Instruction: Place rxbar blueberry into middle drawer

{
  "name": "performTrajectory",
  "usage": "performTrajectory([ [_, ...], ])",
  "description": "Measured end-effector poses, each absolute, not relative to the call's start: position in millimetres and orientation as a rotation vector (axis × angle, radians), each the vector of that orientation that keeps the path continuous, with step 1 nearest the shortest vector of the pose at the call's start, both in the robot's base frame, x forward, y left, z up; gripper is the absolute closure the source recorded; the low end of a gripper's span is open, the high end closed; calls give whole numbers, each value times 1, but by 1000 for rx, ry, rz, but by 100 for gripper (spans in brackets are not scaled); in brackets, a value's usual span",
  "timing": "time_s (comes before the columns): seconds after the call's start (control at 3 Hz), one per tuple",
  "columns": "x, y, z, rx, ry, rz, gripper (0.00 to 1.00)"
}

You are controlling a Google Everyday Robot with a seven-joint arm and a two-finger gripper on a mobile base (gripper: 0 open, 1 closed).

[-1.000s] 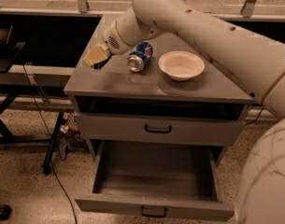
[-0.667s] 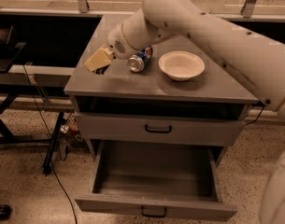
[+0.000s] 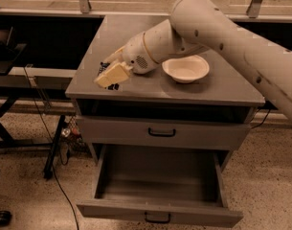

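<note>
My gripper (image 3: pixel 110 75) is low over the front left corner of the grey cabinet top (image 3: pixel 136 32). Small dark bits that look like the rxbar blueberry (image 3: pixel 113 86) peek out at its lower edge, and most of the bar is hidden by the gripper. I cannot tell whether the bar is held or lying on the top. The middle drawer (image 3: pixel 157 212) is pulled out at the bottom of the cabinet, a wide grey tray with a black handle and nothing inside.
A white bowl (image 3: pixel 185 69) stands on the cabinet top to the right of my arm. A closed drawer front (image 3: pixel 117 131) sits above the open drawer. A black stand (image 3: pixel 21 128) and cables are on the floor at the left.
My gripper has moved toward the front edge of the cabinet top. The arm now covers the crushed blue can that showed beside the bowl earlier.
</note>
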State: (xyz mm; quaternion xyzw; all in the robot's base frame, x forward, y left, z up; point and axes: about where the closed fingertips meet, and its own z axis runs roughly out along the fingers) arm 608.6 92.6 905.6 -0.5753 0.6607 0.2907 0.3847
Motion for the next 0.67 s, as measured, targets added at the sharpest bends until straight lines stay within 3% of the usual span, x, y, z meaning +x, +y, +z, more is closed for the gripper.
performTrajectory([
  [0.67, 587, 73, 903, -1508, 1638, 765, 100],
])
